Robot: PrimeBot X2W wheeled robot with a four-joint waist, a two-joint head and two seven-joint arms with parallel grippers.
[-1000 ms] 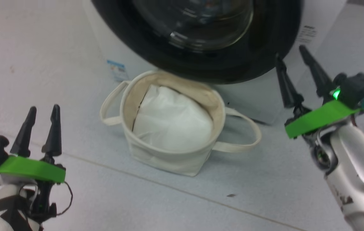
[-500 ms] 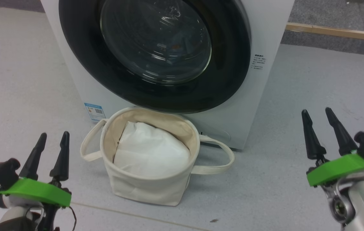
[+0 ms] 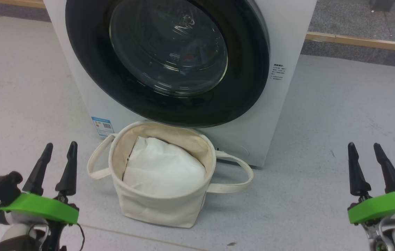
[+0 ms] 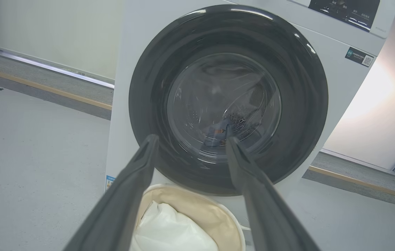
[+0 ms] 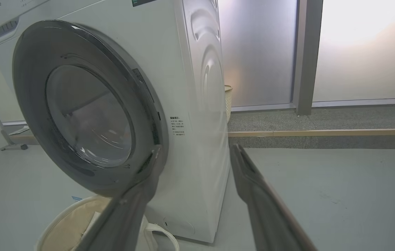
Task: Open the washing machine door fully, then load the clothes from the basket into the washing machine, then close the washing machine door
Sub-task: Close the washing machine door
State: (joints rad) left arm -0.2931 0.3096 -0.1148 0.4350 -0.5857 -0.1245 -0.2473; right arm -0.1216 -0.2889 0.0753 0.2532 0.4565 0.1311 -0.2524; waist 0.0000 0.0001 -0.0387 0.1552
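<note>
Seeming shut against the washing machine (image 3: 288, 35), how should the washing machine door (image 3: 85, 69) be handled?

— Rigid, glossy, probably slippery: its right rim edge is best hooked. The left gripper (image 3: 61, 144) and right gripper (image 3: 363, 144) are spread, nothing held.

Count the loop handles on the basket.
2. One handle hangs from the basket's left side in the head view; the other handle hangs from its right side. None seems hidden.
</note>
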